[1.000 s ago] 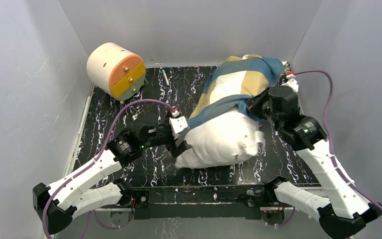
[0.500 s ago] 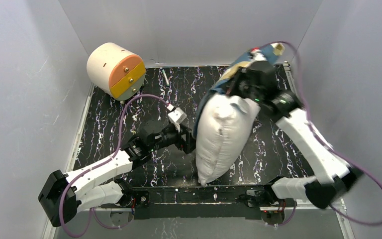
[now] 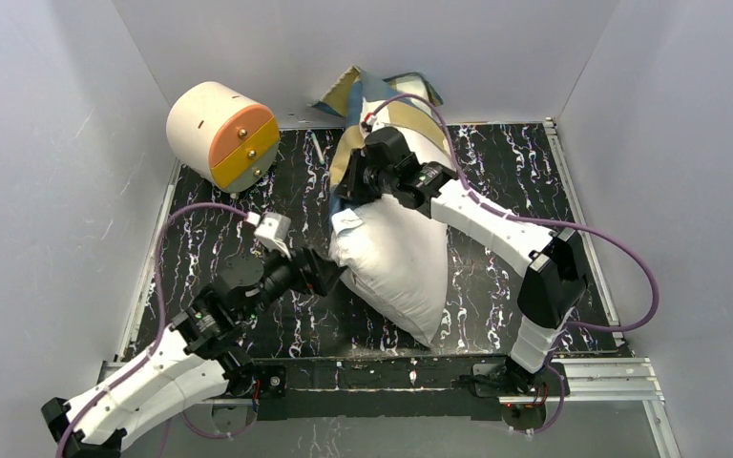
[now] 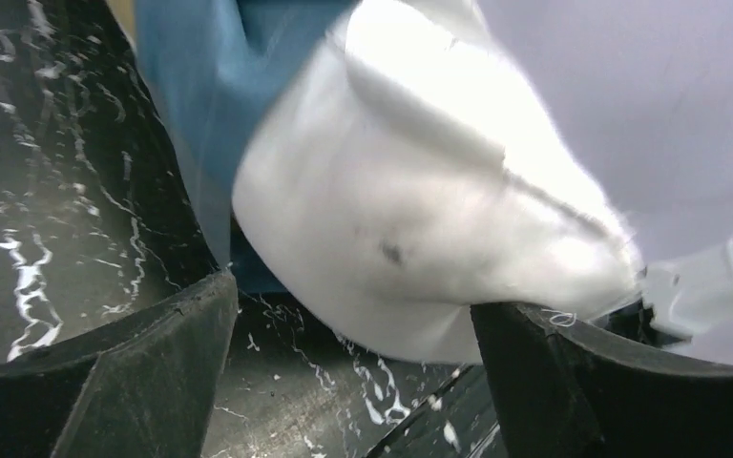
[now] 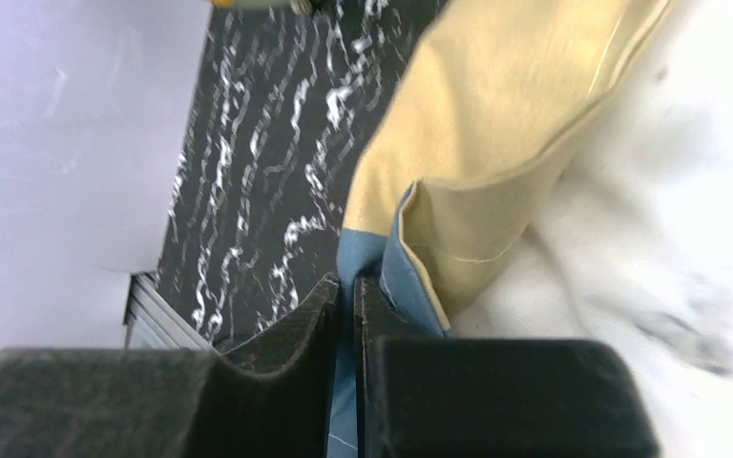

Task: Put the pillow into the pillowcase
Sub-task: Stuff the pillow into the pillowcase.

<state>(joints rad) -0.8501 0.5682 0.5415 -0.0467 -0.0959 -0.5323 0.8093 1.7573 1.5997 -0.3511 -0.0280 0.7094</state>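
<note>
Right gripper: the right gripper [image 5: 348, 286] has its black fingers [image 5: 277, 334] almost together. Only a narrow slit is left between them, and a blue hem runs through it, so it is pinched on cloth.
Held cloth: the hem belongs to the thin fabric pillowcase of blue, tan and cream blocks [image 5: 496, 124]. A tan fold opens just beyond the fingertips.
Left gripper: the left gripper [image 4: 353, 301] stands with its jaws wide apart and clamps nothing. A white corner bulges ahead of the gap. Whether that corner touches the right-hand finger [image 4: 611, 382] cannot be told.
Pillow: the large plump plain white stuffed pillow [image 3: 396, 272] lies at mid-table, slanting from the near edge toward the back. Its near half is bare, and its far end is tucked under the patterned cloth.
Pillowcase position: from above, the pillowcase [image 3: 410, 119] is bunched over the pillow's far end and rises against the back wall.
Right arm: it reaches from the right base across the pillow, and the right gripper [image 3: 353, 186] sits at the pillow's far left shoulder.
Left arm: it stretches from the lower left, and the left gripper [image 3: 329, 277] is at the pillow's left flank.
Surface: a black marbled tabletop with white veins [image 3: 534, 153].
Bystander: a cream cylinder with an orange and yellow face [image 3: 215, 129] stands at the far left corner, well apart from the pillow.
</note>
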